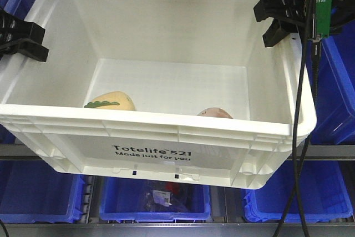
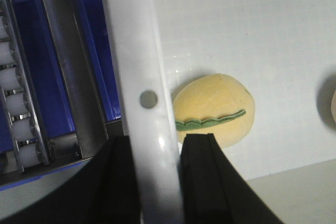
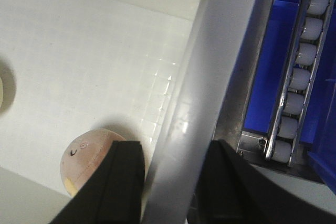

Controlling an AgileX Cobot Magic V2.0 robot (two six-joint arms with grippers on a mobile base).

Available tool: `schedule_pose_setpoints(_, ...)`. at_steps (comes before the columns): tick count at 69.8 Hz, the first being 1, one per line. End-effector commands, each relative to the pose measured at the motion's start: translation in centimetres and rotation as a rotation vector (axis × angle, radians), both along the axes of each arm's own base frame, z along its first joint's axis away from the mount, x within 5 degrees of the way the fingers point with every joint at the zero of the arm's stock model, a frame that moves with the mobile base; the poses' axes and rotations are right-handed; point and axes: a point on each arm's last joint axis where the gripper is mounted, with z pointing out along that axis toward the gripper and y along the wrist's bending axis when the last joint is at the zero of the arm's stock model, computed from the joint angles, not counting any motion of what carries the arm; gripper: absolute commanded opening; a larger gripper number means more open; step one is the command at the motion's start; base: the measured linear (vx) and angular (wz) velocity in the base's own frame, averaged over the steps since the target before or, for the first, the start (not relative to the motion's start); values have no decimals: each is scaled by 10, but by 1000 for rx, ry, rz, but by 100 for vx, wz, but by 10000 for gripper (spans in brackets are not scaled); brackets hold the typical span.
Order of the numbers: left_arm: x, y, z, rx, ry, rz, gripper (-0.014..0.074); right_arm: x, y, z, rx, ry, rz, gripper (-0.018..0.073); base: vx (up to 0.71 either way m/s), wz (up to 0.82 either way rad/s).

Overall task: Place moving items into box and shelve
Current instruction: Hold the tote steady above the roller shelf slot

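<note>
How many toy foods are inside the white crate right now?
2. The cream-yellow toy lies at the near-left of the crate floor; the pinkish-brown toy at the near-right, half hidden behind the front wall.

Metal shelf rack (image 1: pixel 327 151): horizontal rails running across the lower frame, roller tracks (image 3: pixel 299 77) lining its sides. Blue plastic bins (image 1: pixel 299 198) sitting along the lower level; the centre one (image 1: pixel 155 201) is holding a small packaged item, contents too blurred to tell.
</note>
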Motion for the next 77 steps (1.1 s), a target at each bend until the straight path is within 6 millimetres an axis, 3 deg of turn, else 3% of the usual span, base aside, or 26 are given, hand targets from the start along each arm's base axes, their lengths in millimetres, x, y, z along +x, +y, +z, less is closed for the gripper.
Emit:
schedule_pose_setpoints(1, -5, -6, 30, -91, -165, 0, -17, -8, 1, 31, 78, -155, 24, -12, 0, 0)
schedule_pose_setpoints(77, -2, -8, 33, -127, -192, 15, -17, -5, 1, 33, 79, -191, 22, -12, 0, 0)
